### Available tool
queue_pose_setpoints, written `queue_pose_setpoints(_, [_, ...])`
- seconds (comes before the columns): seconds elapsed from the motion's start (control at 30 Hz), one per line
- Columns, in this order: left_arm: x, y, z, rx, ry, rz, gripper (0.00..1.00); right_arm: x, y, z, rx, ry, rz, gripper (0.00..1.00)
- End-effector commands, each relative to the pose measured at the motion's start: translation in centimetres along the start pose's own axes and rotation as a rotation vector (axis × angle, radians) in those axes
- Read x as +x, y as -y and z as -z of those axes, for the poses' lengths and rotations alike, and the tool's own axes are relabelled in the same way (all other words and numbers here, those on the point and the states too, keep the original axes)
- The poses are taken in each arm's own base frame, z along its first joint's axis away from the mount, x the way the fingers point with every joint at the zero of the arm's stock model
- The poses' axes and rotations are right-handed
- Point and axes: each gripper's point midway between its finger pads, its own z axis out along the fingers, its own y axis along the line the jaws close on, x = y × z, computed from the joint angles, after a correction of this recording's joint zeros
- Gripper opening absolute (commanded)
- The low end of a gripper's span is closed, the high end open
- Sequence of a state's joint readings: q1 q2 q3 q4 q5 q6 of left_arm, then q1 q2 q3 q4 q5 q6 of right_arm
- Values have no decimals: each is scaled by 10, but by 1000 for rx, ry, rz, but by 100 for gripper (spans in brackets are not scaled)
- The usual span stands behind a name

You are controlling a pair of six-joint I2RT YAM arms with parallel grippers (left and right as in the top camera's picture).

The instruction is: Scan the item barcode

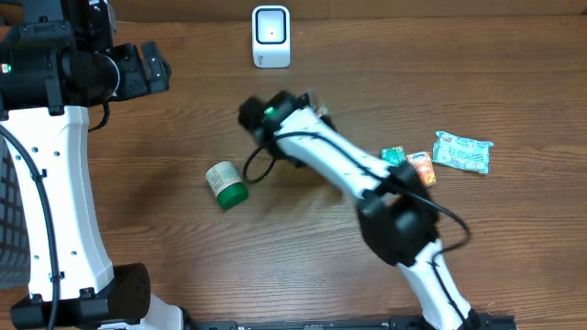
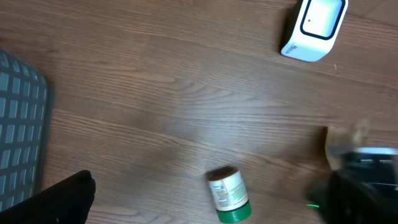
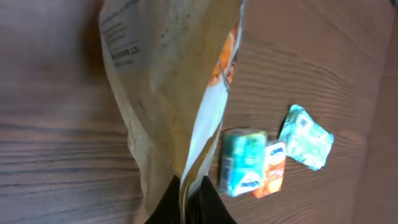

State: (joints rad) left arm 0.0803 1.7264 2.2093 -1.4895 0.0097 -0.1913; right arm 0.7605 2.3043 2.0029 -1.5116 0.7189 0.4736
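Pinching a tan paper pouch (image 3: 168, 74) by one edge, the right gripper (image 3: 191, 190) is clenched, its dark fingers pressed together with the paper between them. The pouch is creased, with small print on one face and an orange patch near its fold. Seen from overhead, that arm reaches across the middle of the table (image 1: 165, 137), holding the pouch above the wood, below and to the right of the white scanner (image 1: 271, 37) and apart from it.

Past the pouch lie a teal box (image 3: 241, 162) touching an orange packet (image 3: 272, 167), with a pale green wrapped pack (image 3: 306, 137) just beside them. A jar (image 1: 225, 183) with a green lid lies on its side left of the arm.

The left gripper (image 1: 154, 69) is released and holds nothing, well apart at the far left, near a grey mesh basket (image 2: 18, 124).
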Motion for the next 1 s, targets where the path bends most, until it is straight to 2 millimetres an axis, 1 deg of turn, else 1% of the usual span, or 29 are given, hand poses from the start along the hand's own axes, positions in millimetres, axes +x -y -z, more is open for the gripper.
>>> queue_pose_setpoints(0.0, [-2, 0, 1, -7, 10, 9, 100, 11, -37, 0, 54, 19, 89, 17])
queue_pose_setpoints(0.07, [-2, 0, 1, -7, 9, 9, 100, 16, -56, 12, 0, 28, 111, 33])
queue_pose_setpoints(0.13, [-2, -1, 1, -7, 9, 9, 100, 19, -75, 30, -58, 54, 123, 77])
queue_pose_setpoints(0.17, [-2, -1, 1, -7, 9, 9, 100, 18, -82, 38, -76, 72, 125, 86])
queue_pose_setpoints(0.23, [-2, -1, 1, -7, 9, 9, 99, 14, -87, 52, -108, 97, 115, 93])
queue_pose_setpoints(0.33, [-2, -1, 1, -7, 9, 9, 100, 1, -82, 67, -171, 106, 74, 95])
queue_pose_setpoints(0.4, [-2, -1, 1, -7, 9, 9, 100, -12, -72, 73, -244, 93, 44, 95])
queue_pose_setpoints(0.47, [-2, 0, 1, -7, 9, 9, 100, -24, -62, 74, -318, 73, 15, 95])
queue_pose_setpoints(0.53, [-2, -1, 1, -7, 9, 9, 100, -33, -51, 70, -389, 47, 6, 94])
queue_pose_setpoints(0.6, [-2, -1, 1, -7, 9, 9, 99, -41, -39, 60, -482, 6, 14, 93])
queue_pose_setpoints(0.7, [-2, -1, 1, -7, 9, 9, 99, -45, -21, 38, -619, -56, 55, 93])
queue_pose_setpoints(0.83, [-2, -1, 1, -8, 9, 10, 99, -49, 11, 8, -807, -100, 77, 94])
queue_pose_setpoints(0.93, [-2, -1, 1, -8, 9, 10, 100, -51, 30, -4, -985, -69, 119, 93])
queue_pose_setpoints(0.97, [-2, -1, 1, -8, 9, 10, 100, -52, 33, -7, -1023, -57, 126, 93])
